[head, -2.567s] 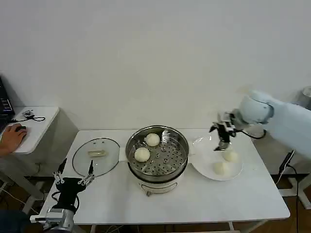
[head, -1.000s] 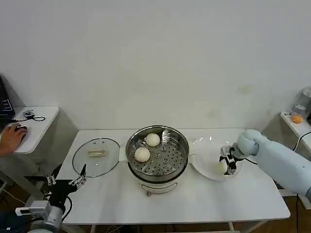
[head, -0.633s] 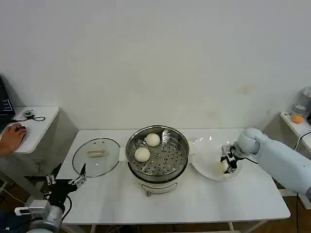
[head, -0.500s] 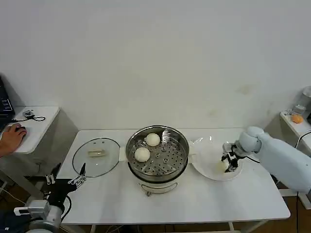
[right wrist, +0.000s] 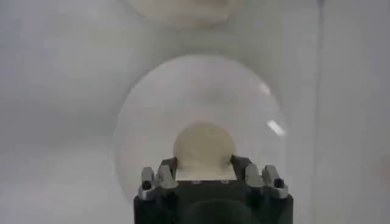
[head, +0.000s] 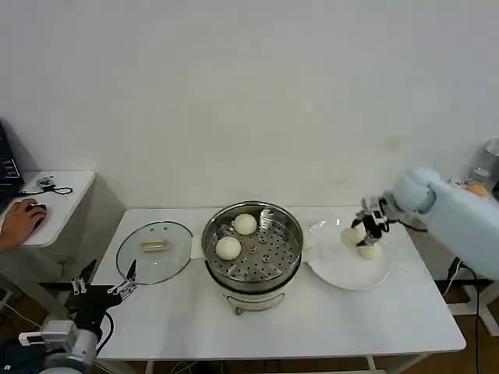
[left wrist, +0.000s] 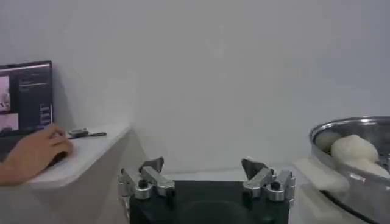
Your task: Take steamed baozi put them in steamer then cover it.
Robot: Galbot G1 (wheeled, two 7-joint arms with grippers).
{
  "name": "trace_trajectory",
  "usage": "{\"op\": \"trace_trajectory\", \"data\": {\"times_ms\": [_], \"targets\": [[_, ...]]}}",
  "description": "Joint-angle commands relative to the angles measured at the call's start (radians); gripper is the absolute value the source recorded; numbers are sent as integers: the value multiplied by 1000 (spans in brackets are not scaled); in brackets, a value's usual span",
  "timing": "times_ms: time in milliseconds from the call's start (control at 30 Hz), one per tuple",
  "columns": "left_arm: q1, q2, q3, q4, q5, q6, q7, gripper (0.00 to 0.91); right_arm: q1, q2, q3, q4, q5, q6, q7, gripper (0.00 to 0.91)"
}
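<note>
Lifted clear of the white plate (head: 343,273) since half a second ago, the right gripper (head: 365,225) now hangs above the plate's far side with its jaws closed on a steamed baozi (right wrist: 203,148), while a second baozi (head: 369,251) rests on the plate just beneath it. Two more buns (head: 228,248) sit on the perforated tray of the steamer (head: 253,248), which stands at the middle of the surface (head: 327,319). The cover (head: 154,252) lies flat to the steamer's left. The left gripper (head: 103,287) waits high at the near-left corner, jaws spread and empty.

To carry well, the arm should probably keep its height until past the steamer's steel rim, then lower over a bare patch of tray away from the two buns and release gently. The dough looks smooth, soft and rounded, so a firm squeeze would likely dent it and a loose one let it roll out. The steamer is shiny stainless steel on a white base; the cover is clear glass with a metal rim and a pale bar handle.
</note>
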Motion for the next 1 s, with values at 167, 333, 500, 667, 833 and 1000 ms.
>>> {"op": "trace_trajectory", "data": {"times_ms": [167, 333, 500, 667, 833, 1000], "targets": [[10, -9, -13, -17, 2, 3, -1, 907, 326, 147, -163, 120, 142, -4, -2, 635], [21, -16, -36, -19, 2, 1, -1, 907, 319, 235, -222, 162, 168, 4, 4, 635], [33, -24, -56, -25, 2, 0, -1, 907, 265, 313, -249, 152, 151, 38, 2, 635], [39, -30, -76, -27, 1, -2, 1, 907, 230, 374, -279, 139, 117, 136, 0, 625], [45, -39, -82, -24, 2, -2, 1, 907, 220, 395, -313, 175, 84, 204, -5, 635], [40, -45, -86, -22, 0, -2, 0, 907, 218, 416, -344, 180, 54, 244, -12, 635]]}}
